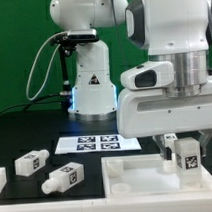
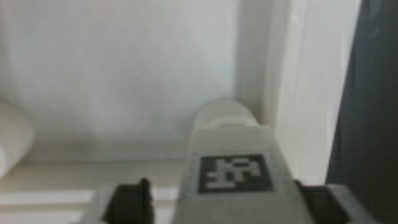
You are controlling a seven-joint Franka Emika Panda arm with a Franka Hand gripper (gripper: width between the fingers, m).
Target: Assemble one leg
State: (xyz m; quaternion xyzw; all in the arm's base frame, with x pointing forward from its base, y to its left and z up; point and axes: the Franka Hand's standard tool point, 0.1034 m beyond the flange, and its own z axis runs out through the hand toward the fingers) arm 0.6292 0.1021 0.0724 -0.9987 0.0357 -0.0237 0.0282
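- Straddling the leg [image 2: 228, 150], my pincer [image 2: 224, 204] has one dark finger [image 2: 128, 203] on either side of it. The wrist view shows a thin pale strip between only the left finger and the leg, but it is blurred, so I cannot tell whether I am pinching the leg or only standing spread around it.
- In the exterior view the leg stands roughly upright within the flat square part [image 1: 127, 178], close to the corner on the exterior view's right. I judge that corner to be where it gets fixed, which is why I hang straight above it.
- Flanking the leg by its sides leaves its tagged face uncovered. I judge it also lets me turn the leg about its own long axis.
- A pale edge of the square part runs just beside the leg in the wrist view, with dark table beyond it. The finger on that side has little room before it meets the edge.
- Toward the middle of the square part the floor is bare, so that is my open side for any sideways correction.
- A spare leg [image 1: 33, 162] and a second spare leg [image 1: 62, 178] lie on the black table [image 1: 35, 132], well apart from me. The marker board [image 1: 96, 144] lies behind them, and none of these crowds my path.
- Straight up is free, so lifting clear looks the safest way out.
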